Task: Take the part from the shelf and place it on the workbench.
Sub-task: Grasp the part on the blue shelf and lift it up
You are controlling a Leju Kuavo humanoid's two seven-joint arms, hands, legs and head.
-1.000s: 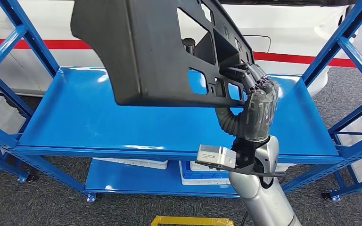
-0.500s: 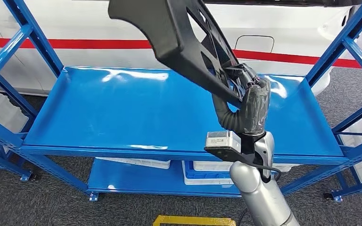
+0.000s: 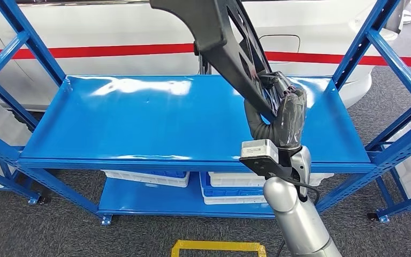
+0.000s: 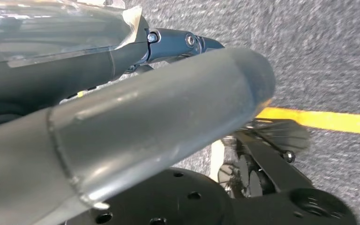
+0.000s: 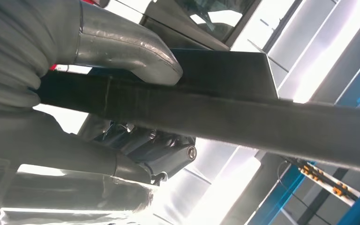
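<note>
The part (image 3: 220, 33) is a large black plastic panel with cut-outs. It is raised above the blue shelf (image 3: 139, 123), seen almost edge-on, and runs up out of the head view's top. My right hand (image 3: 287, 115) grips its lower end, over the shelf's right half. The right wrist view shows the thumb (image 5: 122, 42) pressed on the part's dark edge (image 5: 262, 122), with the dark fingers curled beneath. My left hand (image 4: 145, 122) hangs over grey carpet with its thumb and fingers extended and nothing in them.
The shelf's top deck is bare. White and blue bins (image 3: 145, 177) sit on its lower deck. Blue uprights (image 3: 29, 40) frame both sides. A white car with a red stripe (image 3: 112, 32) stands behind. Yellow floor tape (image 3: 217, 248) lies in front.
The part has turned from broadside to nearly edge-on and come slightly lower over the shelf. My right hand has kept its grip and shifted slightly. The view has moved a little.
</note>
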